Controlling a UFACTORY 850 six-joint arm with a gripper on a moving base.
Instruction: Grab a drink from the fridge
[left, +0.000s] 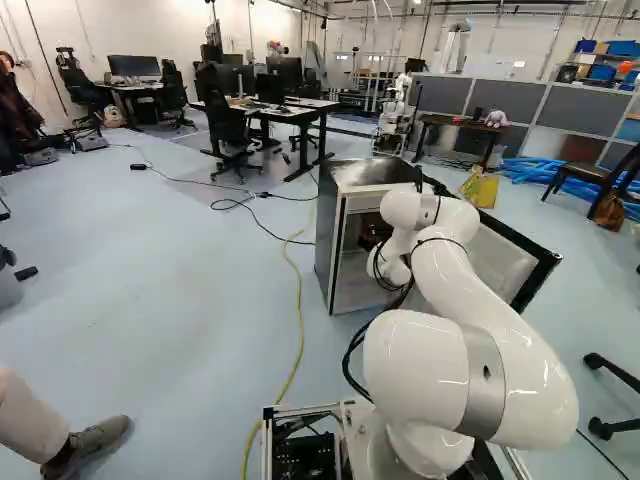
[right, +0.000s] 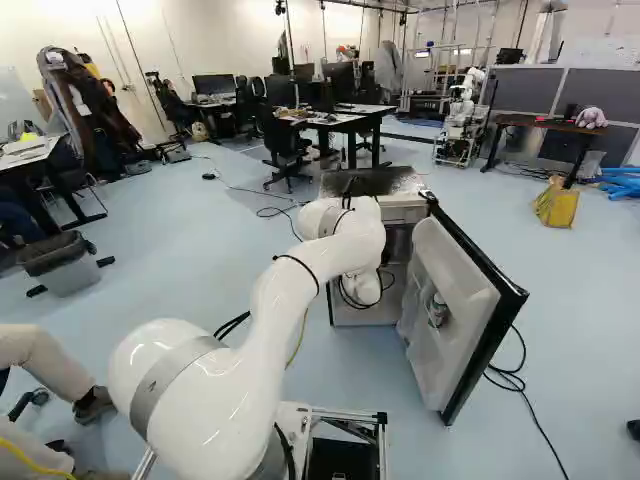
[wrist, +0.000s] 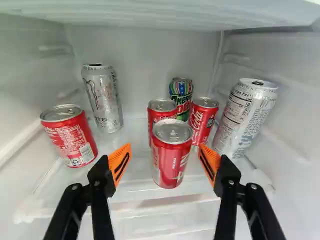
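Red drink can (wrist: 170, 162), foremost on the fridge shelf (wrist: 136, 186), stands just ahead of your end effector (wrist: 165, 146), fingers spread — you look to be on the final approach, so ease straight in, centre it, then close.

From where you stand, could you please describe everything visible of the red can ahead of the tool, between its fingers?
The red can is a metallic-looking cylinder with pale print and a silvery, tabbed lid. It stands upright on the fridge shelf, ahead of the open tool, which does not touch it. I cannot tell whether it touches the red cans just beyond.
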